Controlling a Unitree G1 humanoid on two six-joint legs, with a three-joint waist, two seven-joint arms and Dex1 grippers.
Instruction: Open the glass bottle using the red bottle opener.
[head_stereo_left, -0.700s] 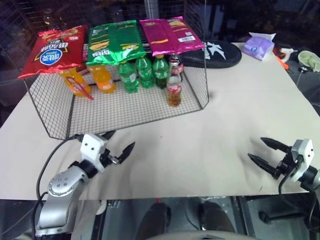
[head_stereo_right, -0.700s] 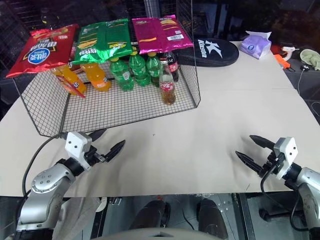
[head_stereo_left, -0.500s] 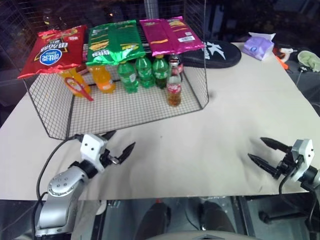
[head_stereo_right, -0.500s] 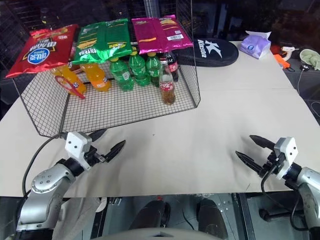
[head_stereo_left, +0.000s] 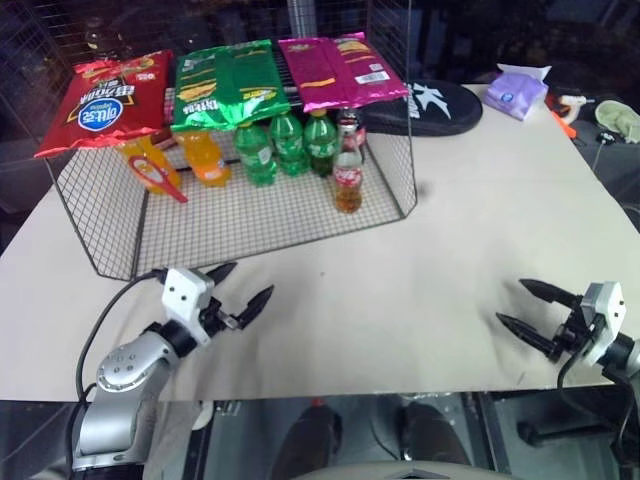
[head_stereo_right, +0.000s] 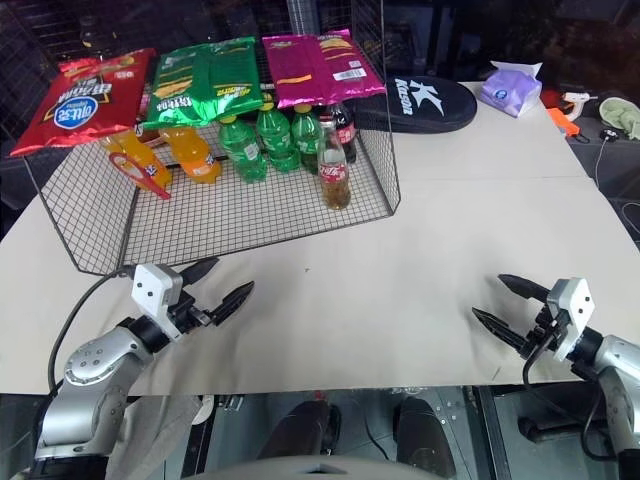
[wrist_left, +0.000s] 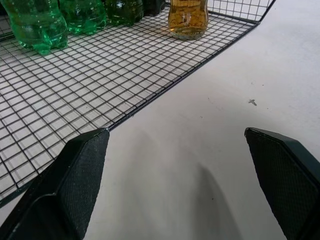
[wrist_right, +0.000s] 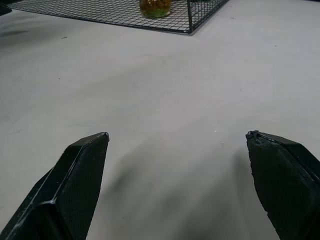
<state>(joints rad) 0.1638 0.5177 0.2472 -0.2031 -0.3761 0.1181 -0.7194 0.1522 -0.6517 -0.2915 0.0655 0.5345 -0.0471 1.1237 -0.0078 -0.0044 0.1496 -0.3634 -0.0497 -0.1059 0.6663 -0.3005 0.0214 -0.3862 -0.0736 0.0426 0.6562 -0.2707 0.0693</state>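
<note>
Only the tools have moved, very slightly: both pointed black tools, left tool (head_stereo_left: 244, 290) and right tool (head_stereo_left: 522, 310), gape empty; glass bottle (head_stereo_left: 348, 172) upright on wire mesh

Minimal change noted. The right gripper (head_stereo_left: 530, 307), fingers spread and empty, now sits marginally closer to the table's (head_stereo_left: 440, 260) near edge than before. The left gripper (head_stereo_left: 242, 286) shows a very slight shift to the right. Items in the wire basket (head_stereo_left: 250, 215) show no displacement; the overall view has shifted very slightly.
</note>
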